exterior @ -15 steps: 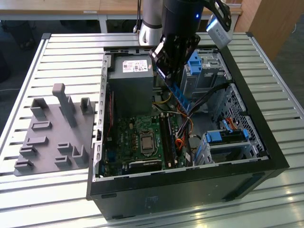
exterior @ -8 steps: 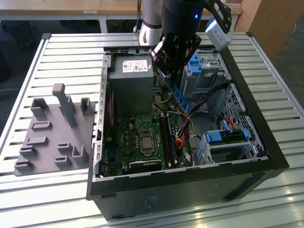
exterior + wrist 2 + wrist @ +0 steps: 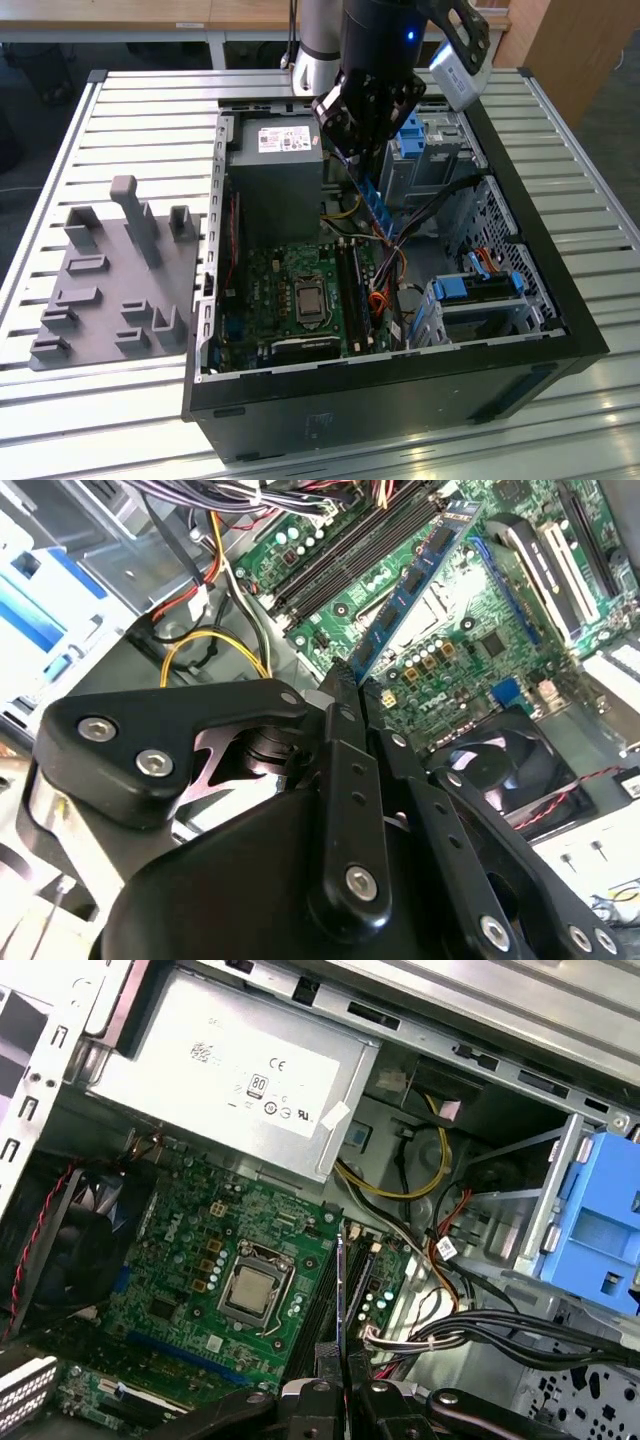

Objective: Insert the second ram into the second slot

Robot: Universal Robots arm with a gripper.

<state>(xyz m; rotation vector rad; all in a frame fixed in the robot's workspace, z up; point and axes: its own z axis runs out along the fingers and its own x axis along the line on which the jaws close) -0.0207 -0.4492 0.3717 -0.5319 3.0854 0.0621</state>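
Note:
My gripper (image 3: 365, 165) is shut on the second ram (image 3: 376, 208), a long blue stick with dark chips that hangs down from the fingers into the open computer case (image 3: 560, 300). The stick's lower end is above the motherboard (image 3: 280, 290), near the dark memory slots (image 3: 352, 290) beside the processor socket (image 3: 307, 300). In the second wrist view the ram (image 3: 415, 580) runs from the black fingers (image 3: 345, 770) toward the slots (image 3: 345, 555). The first wrist view shows the ram (image 3: 341, 1285) edge-on, over the slots (image 3: 318, 1315).
A grey power supply (image 3: 275, 165) fills the case's far end. Bundled cables (image 3: 400, 235) lie close to the slots on the exterior view's right, with blue drive bays (image 3: 478, 290) beyond. A black fan (image 3: 510, 765) sits at the board's edge. A grey fixture block (image 3: 110, 270) stands outside the case.

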